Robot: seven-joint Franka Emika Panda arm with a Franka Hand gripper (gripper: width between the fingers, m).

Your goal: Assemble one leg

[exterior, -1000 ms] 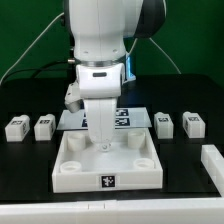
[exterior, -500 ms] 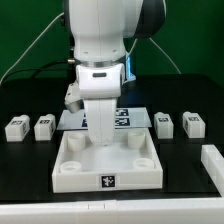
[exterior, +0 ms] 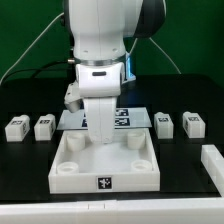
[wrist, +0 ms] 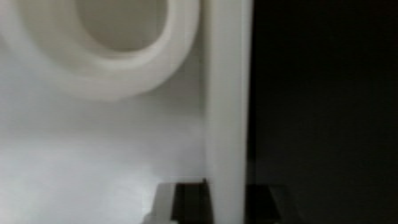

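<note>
Four small white legs lie on the black table: two at the exterior view's left (exterior: 15, 127) (exterior: 43, 126) and two at its right (exterior: 163, 123) (exterior: 193, 124). None is held. The large white tray-like piece (exterior: 70, 178) lies in the middle. My gripper (exterior: 100, 141) reaches down into its far part. In the wrist view my gripper (wrist: 230, 205) straddles the tray's thin upright wall (wrist: 228, 100). The dark fingers (wrist: 191, 205) press on both sides of it. A round corner socket (wrist: 116, 50) lies close beside the wall.
The marker board (exterior: 132, 117) lies behind the tray, partly hidden by the arm. A white bar-shaped piece (exterior: 212, 165) lies at the exterior view's right edge. Cables hang behind the arm.
</note>
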